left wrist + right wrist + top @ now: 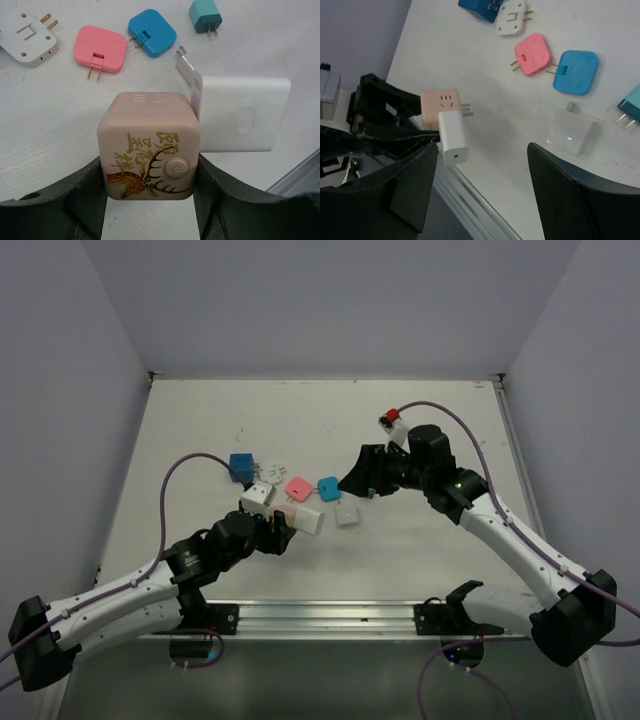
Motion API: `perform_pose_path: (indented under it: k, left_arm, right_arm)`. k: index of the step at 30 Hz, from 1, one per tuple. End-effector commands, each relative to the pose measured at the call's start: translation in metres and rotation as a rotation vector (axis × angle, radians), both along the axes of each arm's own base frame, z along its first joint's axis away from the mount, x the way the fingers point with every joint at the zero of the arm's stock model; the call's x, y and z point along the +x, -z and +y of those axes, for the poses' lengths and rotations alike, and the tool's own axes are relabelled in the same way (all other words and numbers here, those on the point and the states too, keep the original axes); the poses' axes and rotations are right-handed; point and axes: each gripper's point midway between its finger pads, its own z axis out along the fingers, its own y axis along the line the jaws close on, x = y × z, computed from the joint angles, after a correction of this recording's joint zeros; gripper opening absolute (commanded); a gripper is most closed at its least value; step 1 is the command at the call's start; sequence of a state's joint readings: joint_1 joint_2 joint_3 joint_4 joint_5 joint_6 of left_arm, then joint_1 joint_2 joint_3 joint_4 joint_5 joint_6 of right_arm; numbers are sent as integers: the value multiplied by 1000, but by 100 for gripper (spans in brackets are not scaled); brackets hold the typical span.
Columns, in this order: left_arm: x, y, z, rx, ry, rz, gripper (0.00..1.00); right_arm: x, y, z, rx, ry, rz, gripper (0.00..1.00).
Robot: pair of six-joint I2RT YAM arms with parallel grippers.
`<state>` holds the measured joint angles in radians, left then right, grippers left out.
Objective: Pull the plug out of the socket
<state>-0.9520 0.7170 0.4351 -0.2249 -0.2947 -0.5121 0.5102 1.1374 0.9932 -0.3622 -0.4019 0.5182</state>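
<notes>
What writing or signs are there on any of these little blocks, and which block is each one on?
Gold Chinese-style characters above a deer drawing, on the pink cube socket that the left gripper holds: too stylised to read surely.
A power sign, no words, on the cube's round button.
Small print on the paper label beside the white plug: too blurred to read.
Nothing else is readable.

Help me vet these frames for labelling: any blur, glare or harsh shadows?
Top external: soft even light, faint shadows, everything sharp. Left wrist: socket crisp, white plug nearly washed out. Right wrist: its own dark fingers blurred up close, tabletop beyond them sharp.
</notes>
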Motion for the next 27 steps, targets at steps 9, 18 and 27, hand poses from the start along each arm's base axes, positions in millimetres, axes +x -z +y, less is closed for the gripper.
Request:
perform_pose_path:
  k: [9,18,27]
  left_arm:
    - [27,-79,-28,-204,-43,-150,0]
    - [27,-80,-29,-233,-50,-147,0]
    - [25,-81,-25,-259,-61,-147,0]
  right_arm:
    - [-37,11,64,101,-138,31,75]
    - [-40,29,85,85,-160,60,66]
    - [-43,37,93,87,-174,72,22]
